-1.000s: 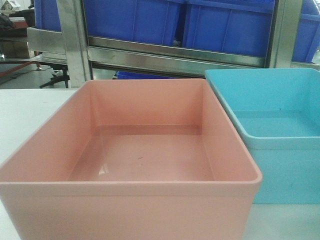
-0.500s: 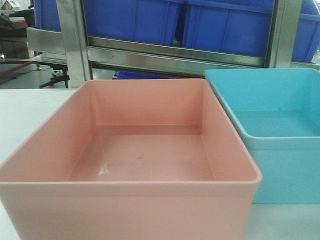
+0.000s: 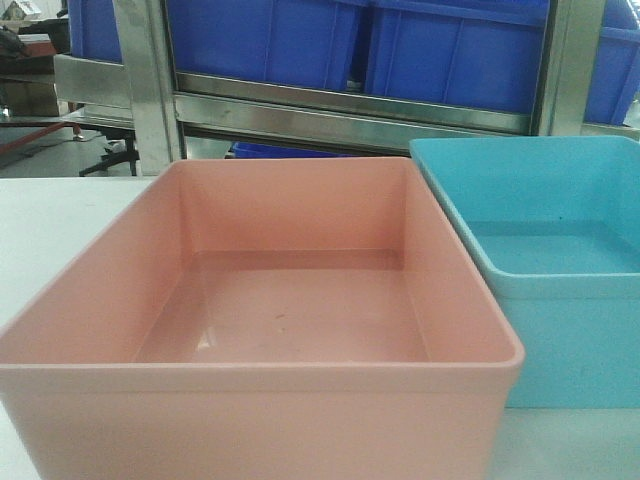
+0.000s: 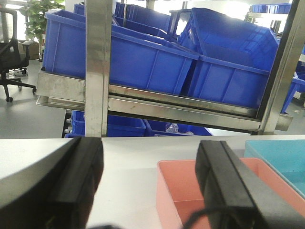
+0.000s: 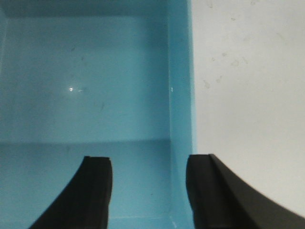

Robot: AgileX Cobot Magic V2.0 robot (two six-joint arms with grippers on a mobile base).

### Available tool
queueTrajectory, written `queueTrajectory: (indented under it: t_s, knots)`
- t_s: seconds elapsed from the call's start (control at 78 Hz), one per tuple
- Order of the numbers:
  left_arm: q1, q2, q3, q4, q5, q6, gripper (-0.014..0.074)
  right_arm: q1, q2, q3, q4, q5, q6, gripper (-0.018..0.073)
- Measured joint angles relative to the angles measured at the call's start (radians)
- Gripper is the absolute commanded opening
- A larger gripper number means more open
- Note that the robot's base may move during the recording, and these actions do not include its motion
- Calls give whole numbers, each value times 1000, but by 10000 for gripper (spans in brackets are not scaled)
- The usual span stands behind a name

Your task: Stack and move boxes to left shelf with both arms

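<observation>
**Centre Each Wall Between the Jaws Before Closing**

Start at the left. Note the left gripper (image 4: 150, 148) spread wide and holding nothing, high over the bare table (image 4: 128, 157) at the left side of the pink box (image 4: 169, 195). Read that box's left wall as lying ahead of and below the jaws, nearer the right-hand finger. Shift slightly right to centre it, then drop far enough to overlap the wall below the rolled rim. Close only then.

Move to the middle. Find the pink box near and left of centre on the table, with the blue box (image 3: 570, 350) just beside its right wall and set a little farther back; impossible to tell whether touching. Treat both as empty, upright and not yet stacked.

Finish at the right. Note the right gripper (image 5: 148, 160) likewise open and empty, looking down at a slant into the blue box, with the right wall almost under its right-hand finger rather than midway. Nudge right to set the wall squarely between the jaws before pinching. Expect slipping on smooth plastic: grip deep, lift level, and clear the neighbouring rim before nesting one box in the other.

Behind, see a steel rack (image 3: 350, 108) loaded with dark blue bins (image 3: 260, 40). Cannot pick out the left shelf from these views, so confirm it before carrying.
</observation>
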Motion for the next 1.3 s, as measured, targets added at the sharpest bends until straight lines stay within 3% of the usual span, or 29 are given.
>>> queueTrajectory:
  t_s: [0.41, 0.667, 0.77, 0.949, 1.296]
  knots:
    - [0, 0, 0, 0, 0, 0, 335, -84, 499, -435, 4, 195, -106, 466]
    - [0, 0, 0, 0, 0, 0, 335, -87, 677, -524, 73, 247, -156, 460]
    - [0, 0, 0, 0, 0, 0, 335, -87, 695, -526, 75, 252, -156, 362]
    - [0, 0, 0, 0, 0, 0, 335, -87, 704, -529, 76, 254, -160, 34]
    - [0, 0, 0, 0, 0, 0, 335, -124, 593, -529, 73, 261, -175, 57]
